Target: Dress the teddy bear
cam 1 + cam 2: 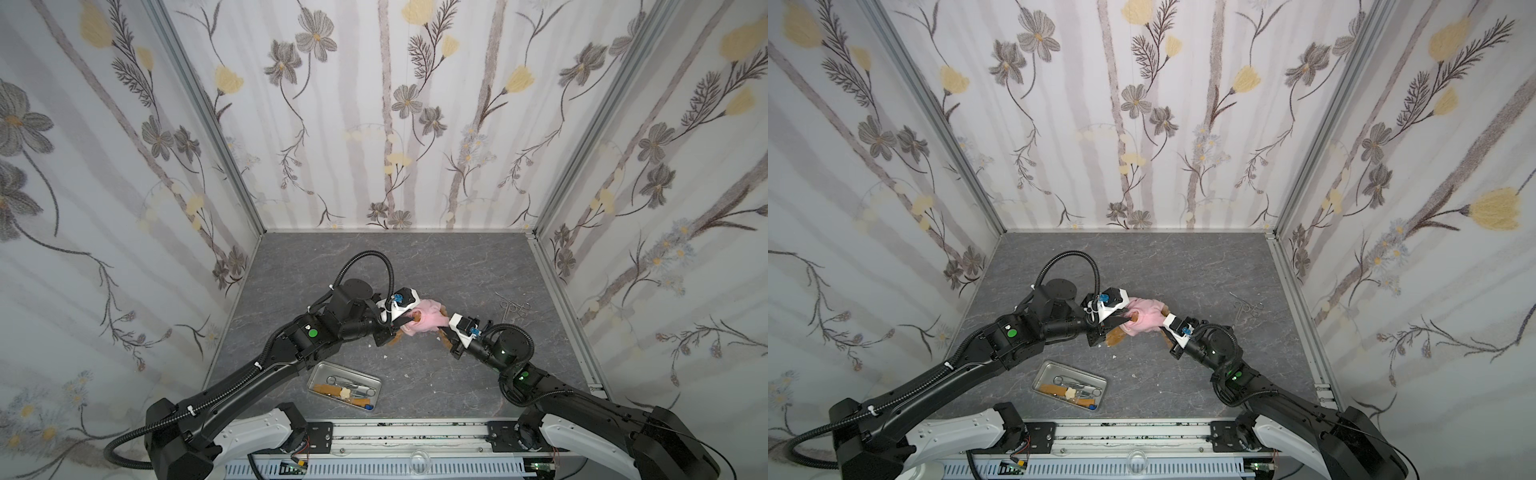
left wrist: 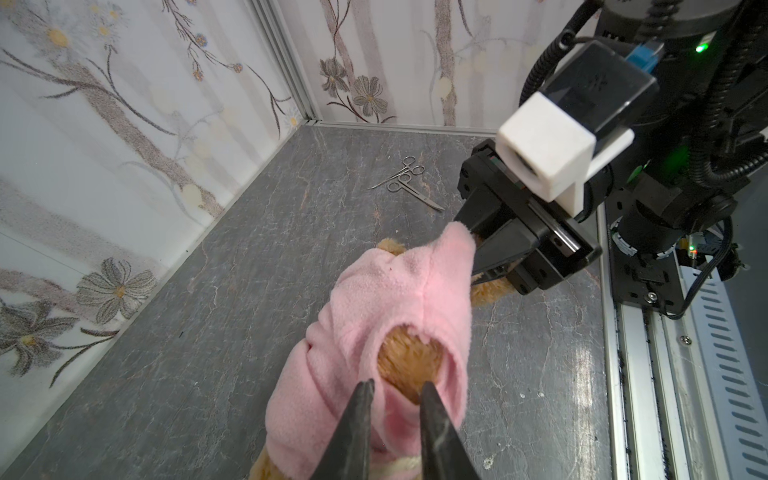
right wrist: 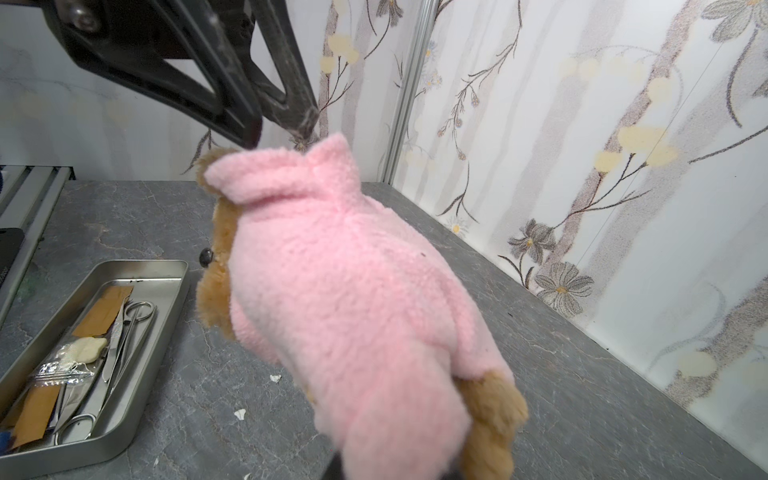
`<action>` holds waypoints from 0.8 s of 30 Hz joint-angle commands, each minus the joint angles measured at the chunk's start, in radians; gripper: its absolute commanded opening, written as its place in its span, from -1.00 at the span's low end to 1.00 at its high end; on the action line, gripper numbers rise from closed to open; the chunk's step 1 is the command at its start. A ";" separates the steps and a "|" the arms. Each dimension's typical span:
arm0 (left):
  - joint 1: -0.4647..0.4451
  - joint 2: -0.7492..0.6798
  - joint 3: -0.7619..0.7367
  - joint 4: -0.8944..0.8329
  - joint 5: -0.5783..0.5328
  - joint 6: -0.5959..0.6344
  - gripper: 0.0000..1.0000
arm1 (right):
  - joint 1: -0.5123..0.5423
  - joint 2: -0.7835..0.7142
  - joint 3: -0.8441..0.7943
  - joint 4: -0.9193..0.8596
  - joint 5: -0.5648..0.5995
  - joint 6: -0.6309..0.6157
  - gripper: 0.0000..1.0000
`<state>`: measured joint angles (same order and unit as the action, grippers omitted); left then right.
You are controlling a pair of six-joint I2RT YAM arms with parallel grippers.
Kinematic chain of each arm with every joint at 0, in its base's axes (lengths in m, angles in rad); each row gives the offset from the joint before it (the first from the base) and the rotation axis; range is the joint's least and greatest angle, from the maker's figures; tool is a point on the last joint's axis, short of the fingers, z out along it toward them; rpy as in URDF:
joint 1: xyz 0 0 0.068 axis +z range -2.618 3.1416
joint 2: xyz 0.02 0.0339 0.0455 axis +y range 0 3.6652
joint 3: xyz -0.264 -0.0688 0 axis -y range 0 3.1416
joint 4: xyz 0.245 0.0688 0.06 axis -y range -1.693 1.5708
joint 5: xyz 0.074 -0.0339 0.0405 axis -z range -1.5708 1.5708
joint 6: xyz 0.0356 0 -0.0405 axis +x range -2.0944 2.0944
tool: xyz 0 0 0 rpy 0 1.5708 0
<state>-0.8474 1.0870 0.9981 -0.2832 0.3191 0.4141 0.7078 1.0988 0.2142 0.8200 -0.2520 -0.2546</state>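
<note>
Judging this nearly done, I see the teddy bear [image 3: 216, 291] hanging between my grippers over the table [image 1: 415, 270], pink shirt [image 2: 374, 291] covering the body but not the face, right gripper [image 2: 473, 245] clamped on its cloth, left gripper [image 2: 397, 388] slightly parted at a sleeve hole the furry arm has not yet come through, grip unclear.

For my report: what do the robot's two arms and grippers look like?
The left arm and the right arm are black, with white base covers, ribbed black cables and green lights. The left gripper and the right gripper have slim black tapered fingers. Each wrist carries a white camera housing with a blue plug.
</note>
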 commanded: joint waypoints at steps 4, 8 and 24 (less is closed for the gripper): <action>-0.009 0.046 0.049 -0.051 0.048 0.071 -0.66 | 0.001 0.002 0.001 0.048 0.011 0.003 -1.00; -0.014 0.078 0.074 -0.083 0.037 0.104 -0.67 | 0.002 0.000 0.002 0.048 0.013 0.003 -1.00; -0.030 0.167 0.118 -0.098 0.055 0.117 -0.42 | 0.002 -0.009 0.017 0.042 -0.006 0.015 -1.00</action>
<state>-0.8719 1.2457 1.1023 -0.3779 0.3386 0.5190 0.7086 1.0920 0.2169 0.8047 -0.2531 -0.2516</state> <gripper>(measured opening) 0.287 0.102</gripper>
